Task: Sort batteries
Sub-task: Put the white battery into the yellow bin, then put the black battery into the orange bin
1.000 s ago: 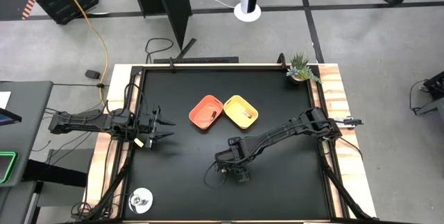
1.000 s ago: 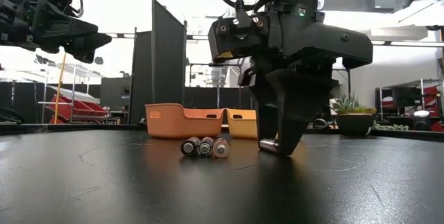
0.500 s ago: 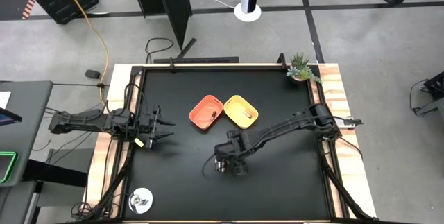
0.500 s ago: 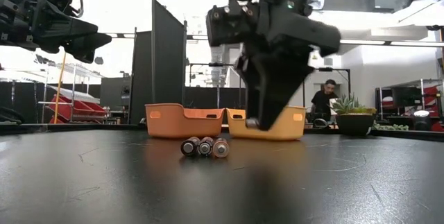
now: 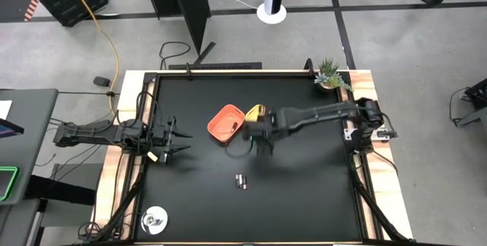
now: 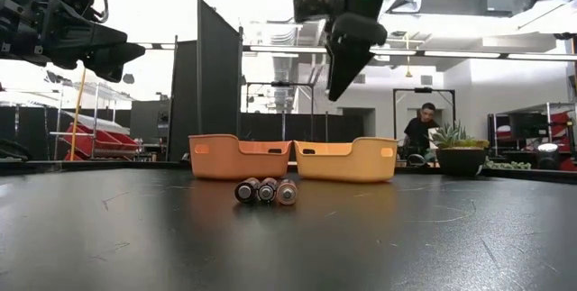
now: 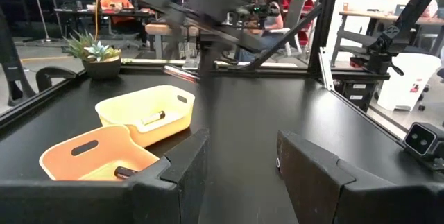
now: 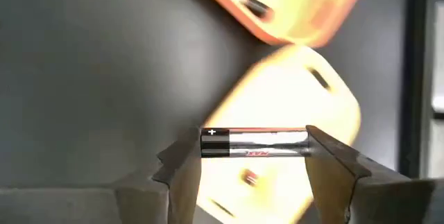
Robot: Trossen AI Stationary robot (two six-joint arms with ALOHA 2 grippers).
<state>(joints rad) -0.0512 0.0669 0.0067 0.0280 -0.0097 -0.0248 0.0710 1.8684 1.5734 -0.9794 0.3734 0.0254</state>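
Three batteries (image 6: 266, 190) lie side by side on the black table, also seen in the high view (image 5: 241, 181). The orange tray (image 5: 224, 123) and the yellow tray (image 6: 347, 160) stand side by side near the table's middle. Each holds a battery: orange (image 7: 125, 172), yellow (image 7: 152, 118). My right gripper (image 8: 253, 156) hangs high over the yellow tray (image 8: 298, 106), shut on a silvery battery with a dark plus end. My left gripper (image 7: 239, 165) waits open near the table's left edge (image 5: 179, 139). My right gripper holds one battery (image 8: 253, 143) by its two ends, pinched lengthwise so that it spans the gap between the fingers (image 8: 182, 172). The fingers point down from above. The battery is lifted clear and lies level above the yellow tray.
A potted plant (image 5: 329, 75) stands at the table's far right corner. A round silvery object (image 5: 156, 218) sits at the near left corner. A person (image 6: 422, 133) is in the room behind the table. Bare black table lies around the three batteries.
My right gripper has risen from the table with one battery between its fingers. It has swung up and toward the far edge, from just right of the loose batteries to above the yellow tray. The three batteries on the table have stayed in place.
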